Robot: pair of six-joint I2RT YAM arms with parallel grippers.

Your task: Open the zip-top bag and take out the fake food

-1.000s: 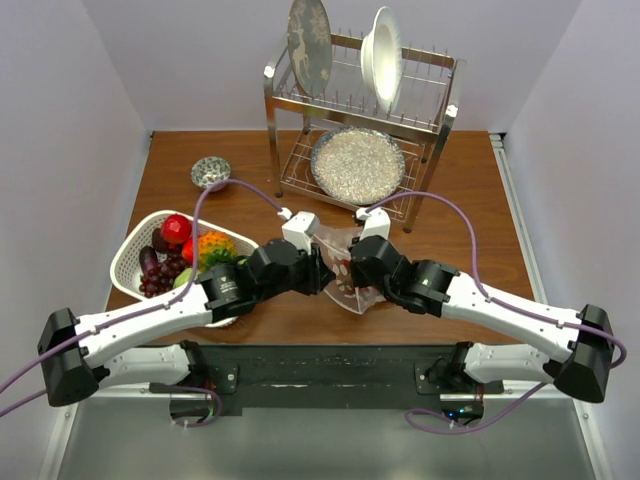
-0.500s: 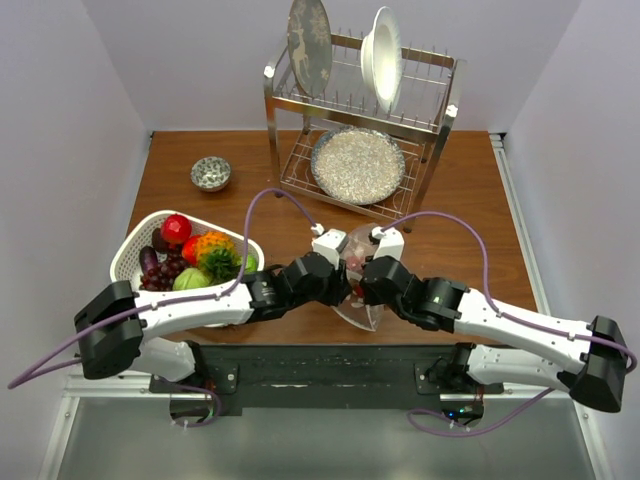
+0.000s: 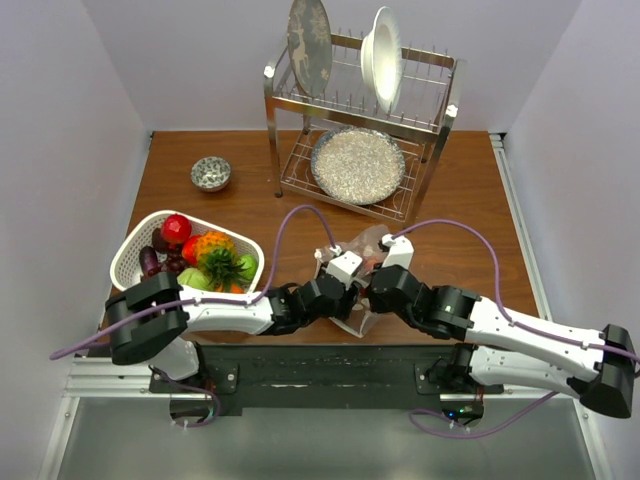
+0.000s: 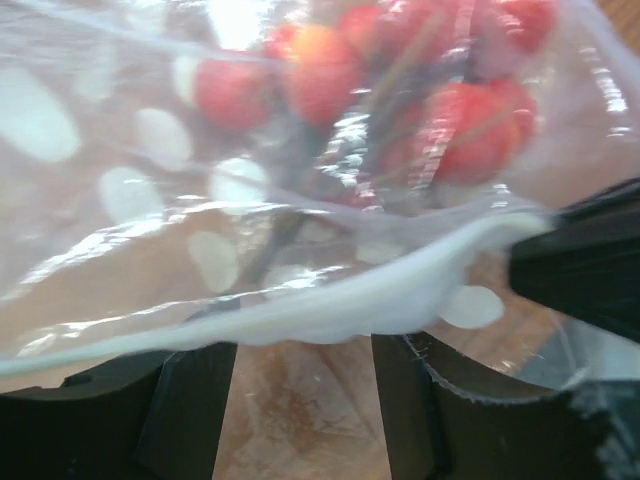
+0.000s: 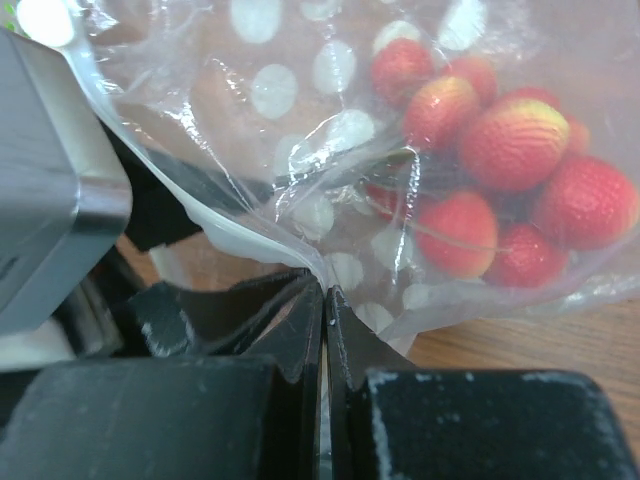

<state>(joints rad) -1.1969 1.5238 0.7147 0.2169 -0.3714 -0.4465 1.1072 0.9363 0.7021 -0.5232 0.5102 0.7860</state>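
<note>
The zip-top bag (image 3: 364,243) is clear with white dots and lies between my two grippers near the table's front edge. Red fake strawberries (image 5: 520,140) sit inside it and also show in the left wrist view (image 4: 470,120). My right gripper (image 5: 325,290) is shut on the bag's edge beside its white zip strip (image 5: 240,235). My left gripper (image 4: 300,350) is open, its fingers (image 4: 190,410) apart with the bag's clear film between them. The zip strip (image 4: 380,300) lies across just above their tips. In the top view the two grippers (image 3: 352,298) meet tip to tip.
A white slotted basket (image 3: 128,250) with fake fruit stands at the left. A metal dish rack (image 3: 440,125) with plates stands at the back, and a small bowl (image 3: 210,172) at the back left. The table's front edge is right by the grippers.
Both grippers and the bag have moved nearer the table's front edge and a little right. The left arm has folded in closer to the right one.
</note>
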